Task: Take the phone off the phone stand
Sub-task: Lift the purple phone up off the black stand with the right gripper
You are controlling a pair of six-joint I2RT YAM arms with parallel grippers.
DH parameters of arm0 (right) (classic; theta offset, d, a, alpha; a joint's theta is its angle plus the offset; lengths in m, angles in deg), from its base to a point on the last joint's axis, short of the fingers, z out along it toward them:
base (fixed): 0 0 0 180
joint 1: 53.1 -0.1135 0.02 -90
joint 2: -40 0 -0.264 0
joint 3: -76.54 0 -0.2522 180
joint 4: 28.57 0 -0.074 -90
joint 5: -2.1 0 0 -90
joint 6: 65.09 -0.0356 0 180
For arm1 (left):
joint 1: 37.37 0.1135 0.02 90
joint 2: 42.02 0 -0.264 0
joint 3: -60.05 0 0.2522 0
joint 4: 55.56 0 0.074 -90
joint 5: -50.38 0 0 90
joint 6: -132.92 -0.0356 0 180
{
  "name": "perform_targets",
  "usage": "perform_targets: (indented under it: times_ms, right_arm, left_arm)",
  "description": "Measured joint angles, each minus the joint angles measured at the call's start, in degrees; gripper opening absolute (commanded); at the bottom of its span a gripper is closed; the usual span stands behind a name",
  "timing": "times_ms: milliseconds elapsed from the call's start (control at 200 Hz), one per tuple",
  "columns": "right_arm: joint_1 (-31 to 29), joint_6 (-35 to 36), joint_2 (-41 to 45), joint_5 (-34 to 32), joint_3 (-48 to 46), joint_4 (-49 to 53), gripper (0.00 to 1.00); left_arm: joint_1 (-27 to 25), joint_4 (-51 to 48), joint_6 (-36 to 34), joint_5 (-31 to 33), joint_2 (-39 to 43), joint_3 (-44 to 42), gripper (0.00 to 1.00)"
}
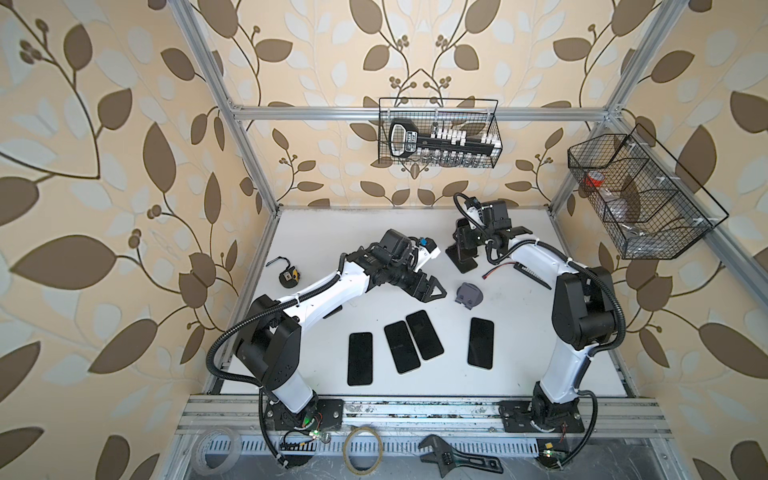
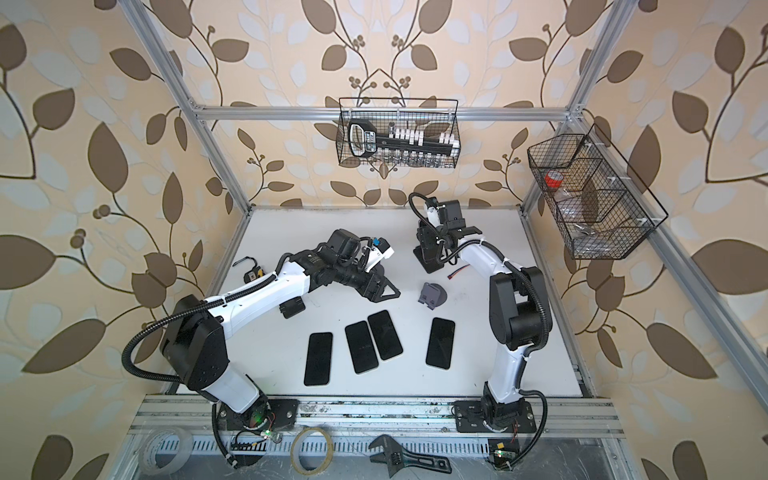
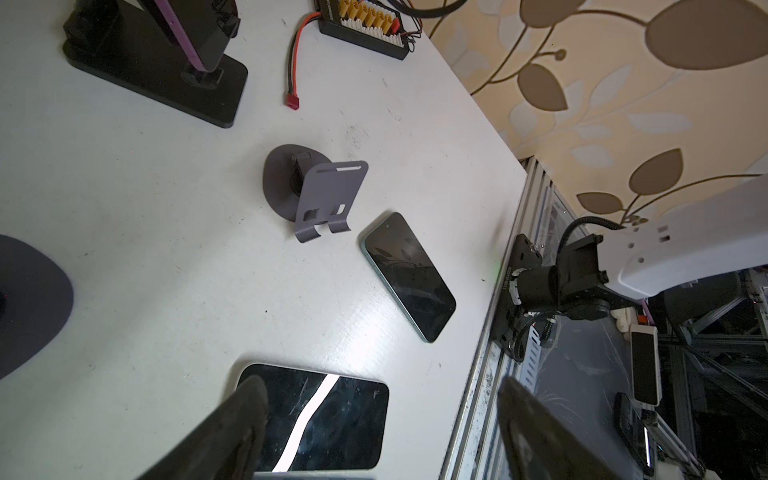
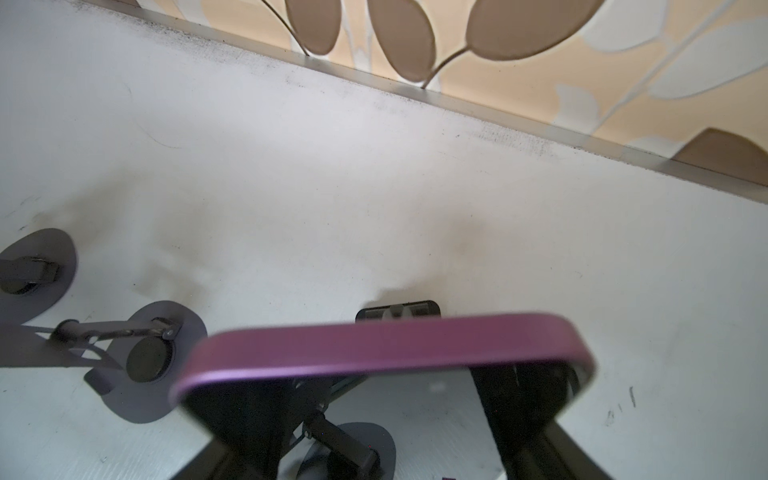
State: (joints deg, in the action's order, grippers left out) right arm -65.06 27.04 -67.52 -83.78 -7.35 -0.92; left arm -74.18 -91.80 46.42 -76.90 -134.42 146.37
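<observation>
Purple phone [image 4: 386, 349] on end, tilted, in stand [image 3: 153, 89]

No text could be read with certainty. In both top views, the black tool rack [image 1: 405, 139] [image 2: 365, 139] in the wire basket [image 1: 496, 124] [image 2: 457, 124] at twelve o'clock carried white lettering on its handle end, too blurred to make out. In the left wrist view, a narrow strip label [image 3: 509, 277] on the black arm base [image 3: 530, 255] held a row of tiny characters, also illegible.
</observation>
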Motion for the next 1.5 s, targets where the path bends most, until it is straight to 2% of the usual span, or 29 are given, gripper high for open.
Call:
perform_targets:
  times_ms: [610, 985, 1500]
  right_arm:
    - [0.0, -3.02, 5.51, 1.09, -0.09, 2.89, 0.62]
    - [-0.26, -5.7, 10.36, 1.92, -3.63, 3.61, 0.6]
    - [-5.64, -9.03, 15.72, 2.75, -5.14, 7.67, 0.59]
  left_arm:
    - [-1.53, 0.02, -0.09, 0.31, 4.22, 0.0, 0.87]
    - [-1.9, 0.9, -0.11, 0.39, 7.58, 0.0, 0.87]
    - [-1.9, 3.69, -0.11, 0.98, 12.28, -0.46, 0.87]
